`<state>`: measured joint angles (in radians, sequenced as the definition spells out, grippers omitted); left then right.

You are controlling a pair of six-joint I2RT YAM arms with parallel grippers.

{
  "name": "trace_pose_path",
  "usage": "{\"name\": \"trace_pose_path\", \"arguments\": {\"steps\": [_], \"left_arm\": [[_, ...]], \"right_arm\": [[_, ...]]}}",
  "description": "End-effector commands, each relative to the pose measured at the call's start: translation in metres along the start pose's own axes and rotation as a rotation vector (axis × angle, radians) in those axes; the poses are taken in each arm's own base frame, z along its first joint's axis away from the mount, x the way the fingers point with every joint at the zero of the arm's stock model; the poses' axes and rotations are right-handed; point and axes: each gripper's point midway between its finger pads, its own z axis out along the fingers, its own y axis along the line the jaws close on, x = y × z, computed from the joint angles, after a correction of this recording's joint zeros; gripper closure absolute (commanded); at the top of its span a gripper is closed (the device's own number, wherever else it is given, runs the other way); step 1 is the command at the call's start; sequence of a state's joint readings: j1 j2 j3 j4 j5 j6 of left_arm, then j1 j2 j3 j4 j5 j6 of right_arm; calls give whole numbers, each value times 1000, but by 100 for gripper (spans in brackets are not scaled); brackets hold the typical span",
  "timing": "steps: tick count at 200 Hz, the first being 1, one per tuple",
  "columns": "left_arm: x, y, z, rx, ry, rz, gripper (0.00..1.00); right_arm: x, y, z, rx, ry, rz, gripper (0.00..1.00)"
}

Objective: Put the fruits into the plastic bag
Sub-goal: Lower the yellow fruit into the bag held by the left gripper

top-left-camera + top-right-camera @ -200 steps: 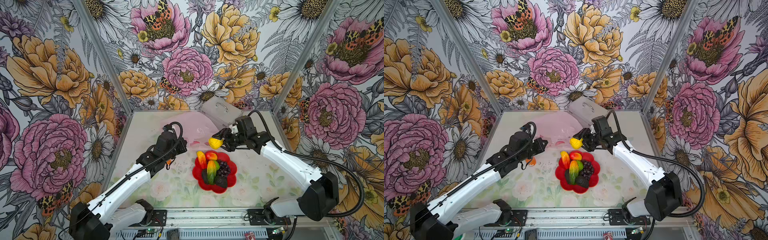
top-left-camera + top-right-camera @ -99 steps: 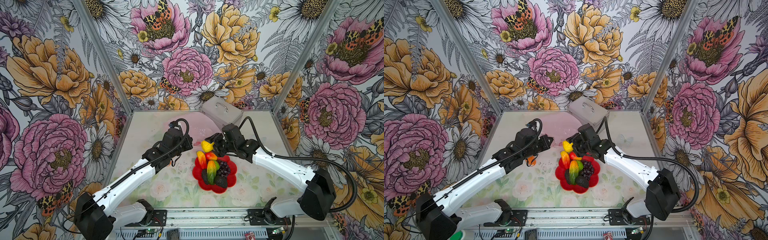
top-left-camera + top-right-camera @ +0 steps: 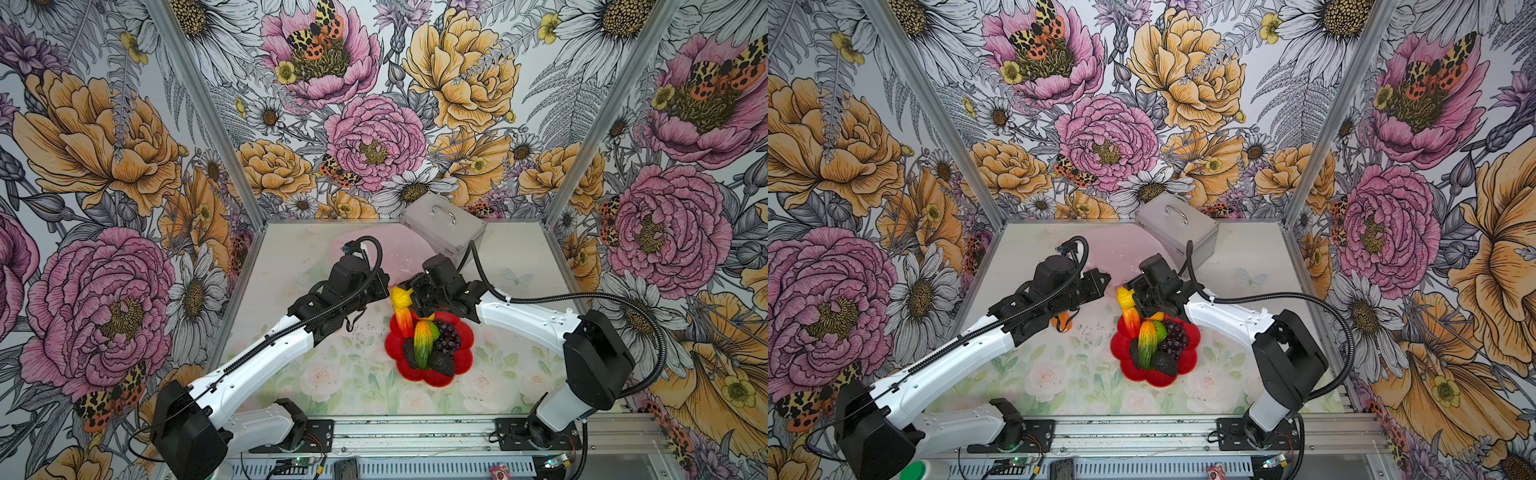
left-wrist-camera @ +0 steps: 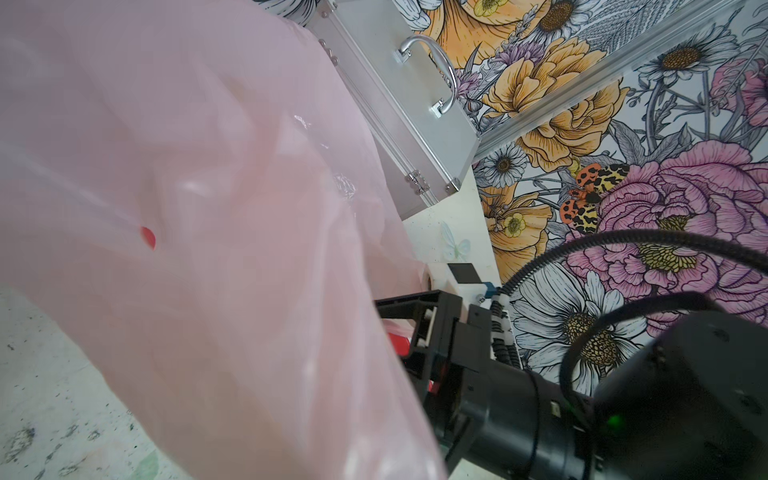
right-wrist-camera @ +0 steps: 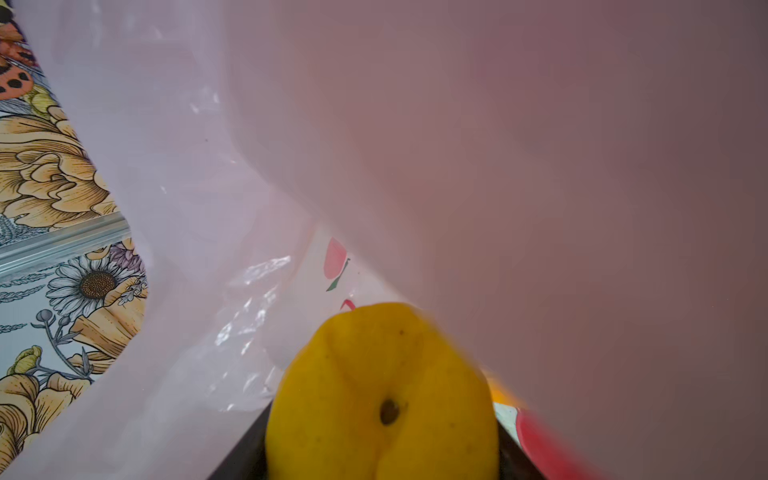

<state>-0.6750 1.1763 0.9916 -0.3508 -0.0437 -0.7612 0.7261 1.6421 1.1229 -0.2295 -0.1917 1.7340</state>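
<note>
At 12 o'clock of plate [image 3: 463, 358]: right hand [image 3: 409, 297] pinching yellow fruit [image 3: 398, 296], left hand [image 3: 1102, 282] pinching bag [image 4: 208, 208]; risk: limp film deflecting drop.

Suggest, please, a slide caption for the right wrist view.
Right gripper holds a yellow fruit, the translucent pink plastic bag draped close over and around it.

The bag [image 4: 208, 208] is thin, glossy, crinkled plastic, the case [image 4: 399, 104] smooth matt metal, the plate [image 3: 463, 357] shiny plastic.
</note>
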Motion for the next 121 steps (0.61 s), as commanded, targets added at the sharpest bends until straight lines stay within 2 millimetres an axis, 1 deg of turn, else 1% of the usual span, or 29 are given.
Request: {"name": "trace_pose_path", "arguments": {"steps": [1,24,40,71,90,121], "left_arm": [[-14,-22,-6,76,-44,-6,100],[-11,-27,-4,108,-29,1,100],[-9,-29,-5,126,-20,7,100],[-5,-31,-8,155,1,23,100],[0,-32,-9,171,23,31,100],[10,-26,-4,168,84,24,100]], "right_arm": [[15,24,6,-75,58,23,67],[12,26,14,-79,61,40,67],[10,30,21,-84,70,46,67],[-3,43,31,-99,59,54,67],[-14,55,33,-122,43,61,67],[-32,84,29,-182,19,55,67]]}}
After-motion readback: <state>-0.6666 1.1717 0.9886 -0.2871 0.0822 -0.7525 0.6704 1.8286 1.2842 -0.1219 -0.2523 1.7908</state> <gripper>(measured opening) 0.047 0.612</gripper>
